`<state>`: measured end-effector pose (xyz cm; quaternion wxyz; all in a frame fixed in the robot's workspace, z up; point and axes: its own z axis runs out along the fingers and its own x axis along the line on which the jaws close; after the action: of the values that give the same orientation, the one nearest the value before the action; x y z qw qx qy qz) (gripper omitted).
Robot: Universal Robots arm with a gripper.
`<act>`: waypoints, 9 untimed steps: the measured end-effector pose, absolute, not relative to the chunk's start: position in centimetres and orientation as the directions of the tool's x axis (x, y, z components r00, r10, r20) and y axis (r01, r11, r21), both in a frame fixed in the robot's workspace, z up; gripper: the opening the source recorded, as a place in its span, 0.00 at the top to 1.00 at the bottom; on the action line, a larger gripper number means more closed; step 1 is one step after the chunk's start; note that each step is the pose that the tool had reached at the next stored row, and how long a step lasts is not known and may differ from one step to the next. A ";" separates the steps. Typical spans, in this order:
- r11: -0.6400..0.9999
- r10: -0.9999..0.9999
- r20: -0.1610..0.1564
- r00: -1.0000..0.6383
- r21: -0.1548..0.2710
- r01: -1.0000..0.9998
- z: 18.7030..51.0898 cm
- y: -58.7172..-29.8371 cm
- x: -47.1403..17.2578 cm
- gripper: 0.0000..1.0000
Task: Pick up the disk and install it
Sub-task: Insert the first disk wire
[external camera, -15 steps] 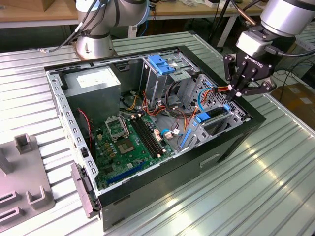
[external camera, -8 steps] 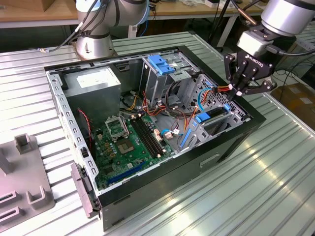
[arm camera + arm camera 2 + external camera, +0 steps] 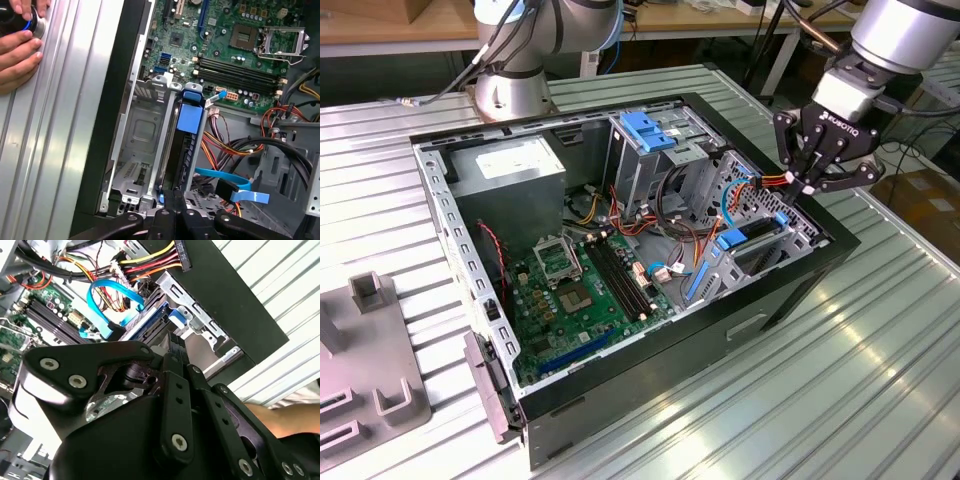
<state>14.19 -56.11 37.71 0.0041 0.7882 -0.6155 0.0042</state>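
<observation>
At 3 o'clock of the computer case (image 3: 650, 372), exterior view: gripper (image 3: 807, 188), fingers (image 3: 176, 385) closed together. Disk (image 3: 192, 120) seated on edge in drive cage (image 3: 142, 132) slot, just below fingertips.

I work over a ribbed metal tabletop (image 3: 860, 390) (glare streaks across it). Wooden workbench (image 3: 380, 28) behind, cardboard box (image 3: 928, 200) at the exterior view's right, grey fixture (image 3: 370, 380) at its left.

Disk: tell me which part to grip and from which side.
Grip the disk by its exposed top edge, from above, pinching across its thickness. It stands on edge in the cage, whose walls cover both flat faces; probably only that blue-railed edge is reachable.
</observation>
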 end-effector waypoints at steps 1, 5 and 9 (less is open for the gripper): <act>-0.253 -0.967 0.012 0.253 0.001 -0.967 37.7 -56.1 14.2 0.88; -0.293 -0.956 0.012 0.293 0.001 -0.956 37.7 -56.1 14.2 0.88; -0.370 -0.929 0.012 0.370 0.001 -0.929 37.7 -56.1 14.3 0.88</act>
<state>14.30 -56.11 37.71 0.0038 0.8277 -0.5611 0.0044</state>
